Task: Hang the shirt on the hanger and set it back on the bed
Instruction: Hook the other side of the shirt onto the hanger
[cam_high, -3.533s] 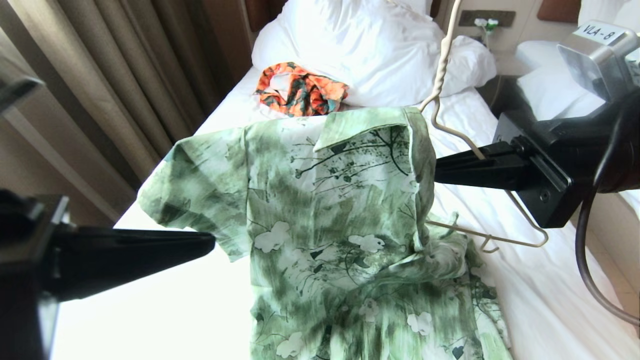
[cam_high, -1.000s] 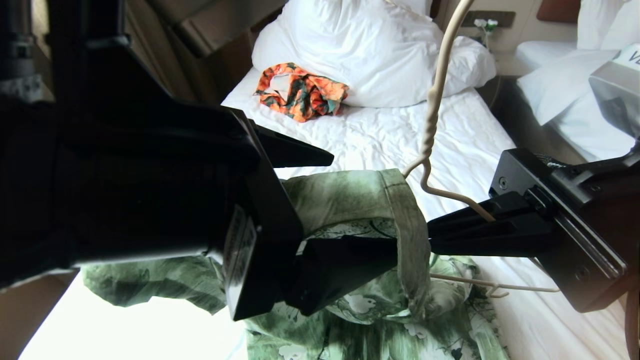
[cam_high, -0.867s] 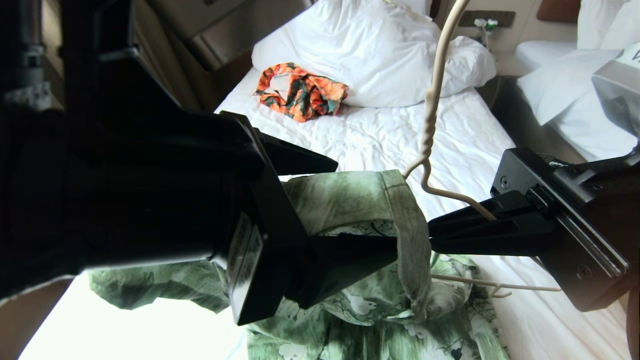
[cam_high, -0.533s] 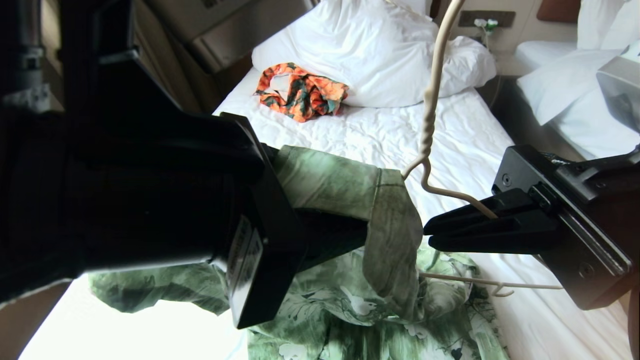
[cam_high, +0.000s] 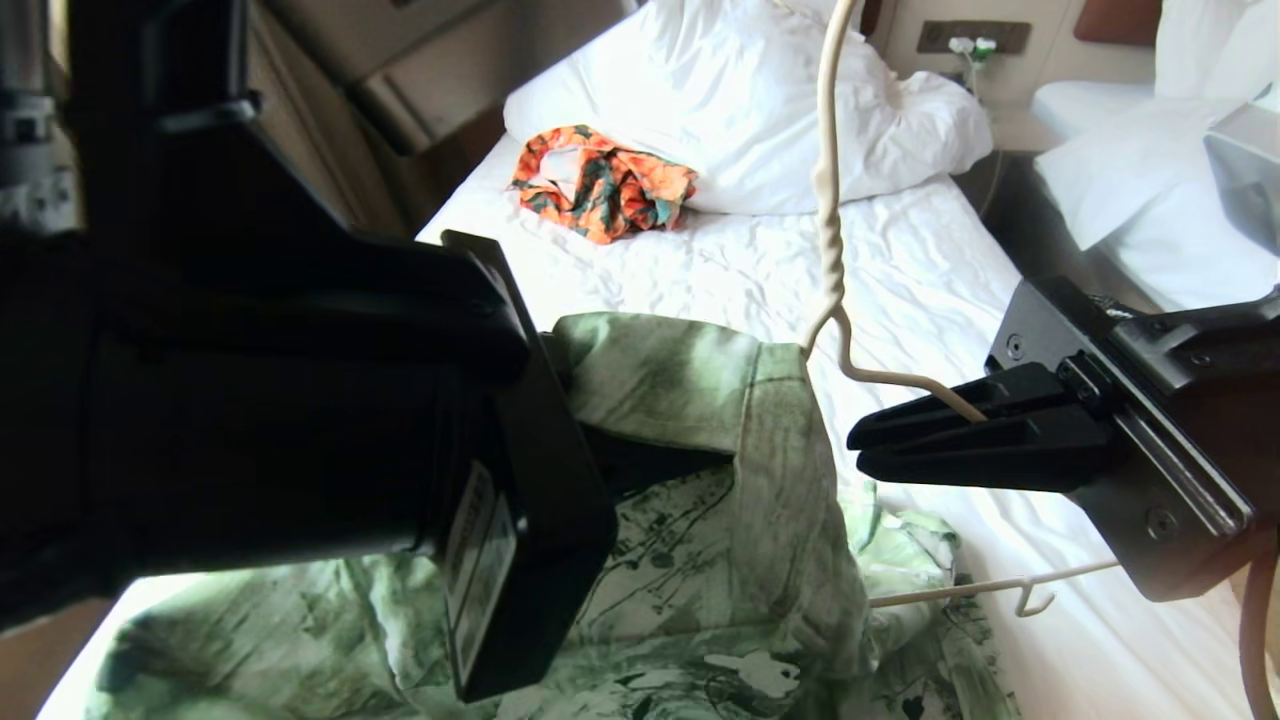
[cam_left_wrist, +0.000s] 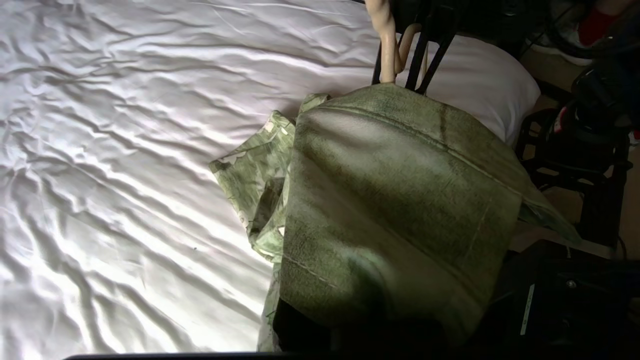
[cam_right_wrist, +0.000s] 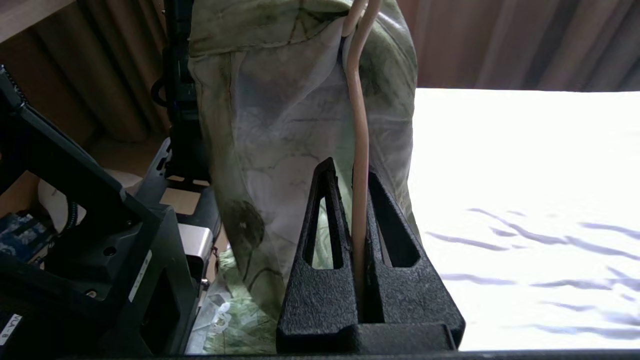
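While clamped on hanger (cam_high: 905, 384) wire at centre right, right gripper (cam_high: 862, 447) faces shirt (cam_high: 700, 400) collar (pinched by left gripper (cam_high: 650, 465)) leftward.

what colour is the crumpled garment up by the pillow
Orange with dark green floral print, clearest in the head view.

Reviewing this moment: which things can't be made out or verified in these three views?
- Left gripper: fingertips buried in the green-and-white floral shirt in the head view; the fabric fills the middle of the left wrist view.
- Thin cream wire hanger: hook cut off by the head view's top edge; far shoulder hidden inside the shirt.
- Right gripper: clamps the wire; the shirt hides what lies beyond.
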